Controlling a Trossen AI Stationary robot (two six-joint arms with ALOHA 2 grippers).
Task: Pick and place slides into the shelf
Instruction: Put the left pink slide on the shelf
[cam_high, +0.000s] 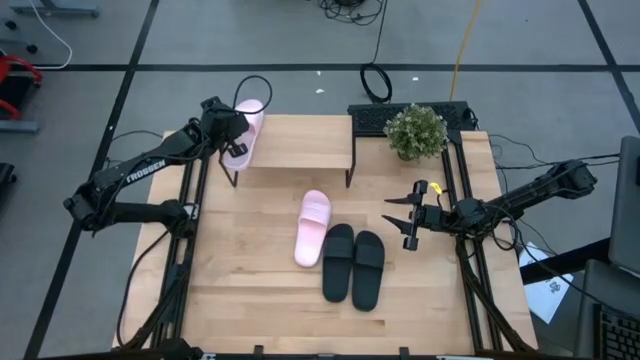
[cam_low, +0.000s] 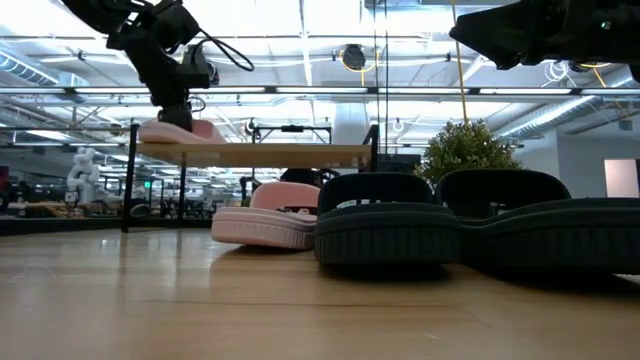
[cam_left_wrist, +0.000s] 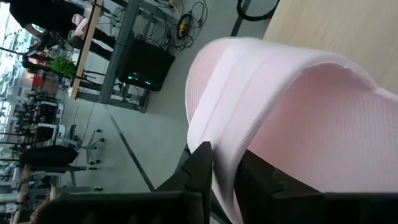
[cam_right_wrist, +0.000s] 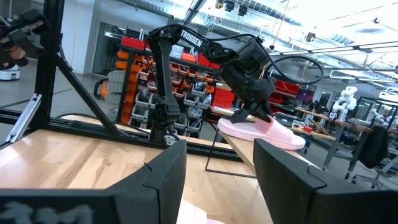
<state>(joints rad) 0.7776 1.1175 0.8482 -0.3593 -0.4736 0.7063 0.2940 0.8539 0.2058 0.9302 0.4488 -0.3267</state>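
A light pink slide (cam_high: 250, 118) lies on the left end of the shelf's top board (cam_high: 300, 142), its far end reaching past the board's far edge. My left gripper (cam_high: 238, 140) is at this slide's left side, shut on its rim. A second pink slide (cam_high: 312, 228) and two black slides (cam_high: 338, 262) (cam_high: 368, 268) lie side by side on the tabletop in front of the shelf. My right gripper (cam_high: 400, 212) hangs open above the table's right side, nothing between its fingers (cam_right_wrist: 165, 174). My left gripper has the pink slide's side rim (cam_left_wrist: 225, 155) between its two fingers (cam_left_wrist: 200, 163), one on each face of the rim. It comes at the slide from the table's left, slanting down. The slide lies flat, sole down, on the shelf top (cam_low: 260, 152).
A potted plant (cam_high: 416, 130) stands at the table's far right, beside the shelf. Cables and a dark box (cam_high: 400, 112) lie behind the table's far edge. Bare tabletop (cam_high: 250, 290) stretches across the near left.
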